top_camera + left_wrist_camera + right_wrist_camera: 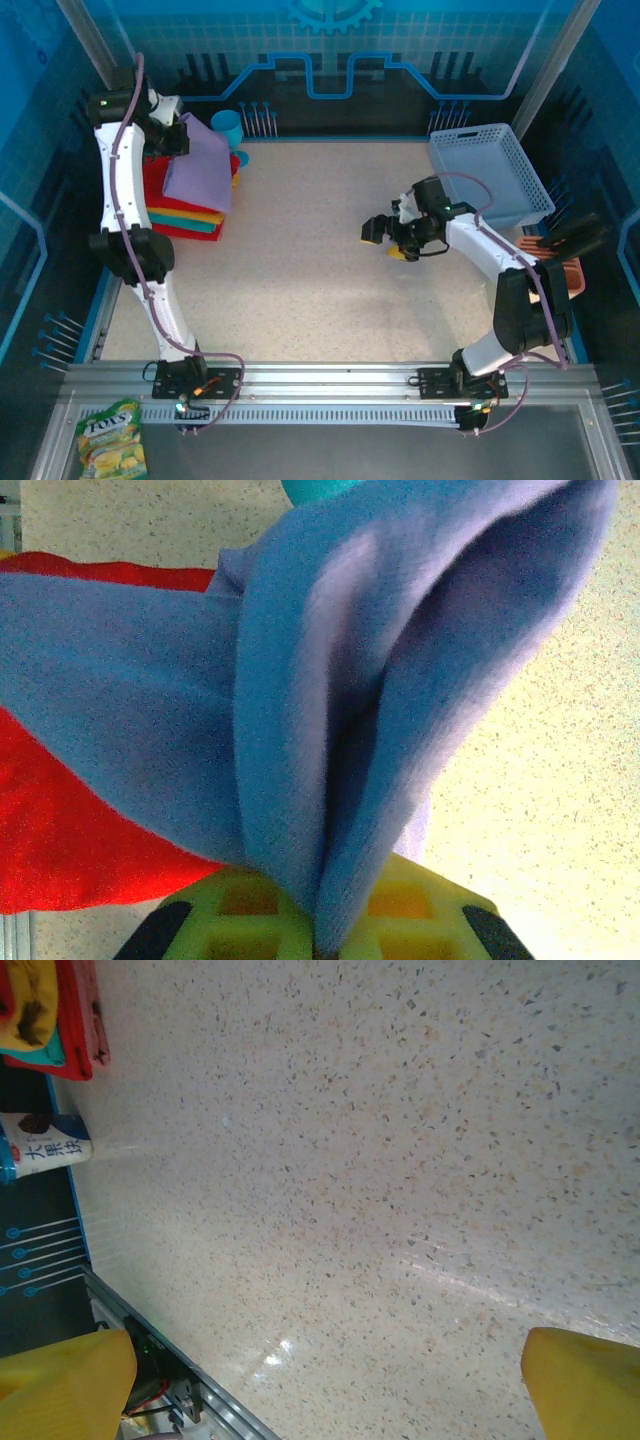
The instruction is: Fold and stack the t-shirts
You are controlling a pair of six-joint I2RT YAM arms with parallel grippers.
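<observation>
The table [320, 280] was a pale, speckled, stone-look top, bare across its middle. It sat inside a blue enclosure [400, 60], which carried a gear motif at twelve o'clock in the top view. An aluminium rail [330, 378] ran along the six o'clock edge, where both arm bases were bolted.

At ten o'clock on the table lay the folded stack [185, 218], with a red t-shirt [158, 182] above yellow-orange and teal layers. The lavender t-shirt [203, 165] lay draped over that stack. The left gripper [178, 135] sat at its far, eleven o'clock corner. Seen from the left wrist, its yellow-green fingers [225, 920] were pinched tight on a bunched fold of the lavender cloth, and the red shirt lay beneath at eight o'clock.

The right gripper [378, 232] hung over bare tabletop toward three o'clock, spread wide and holding nothing. In its wrist view the yellow fingertips [60, 1380] sat in the two lower corners, with mostly speckled surface between them.

A pale blue lattice basket [490, 170] stood at two o'clock. A teal cup [227, 125] stood just behind the stack. A snack bag [112, 440] lay at seven o'clock, outside the rail.
</observation>
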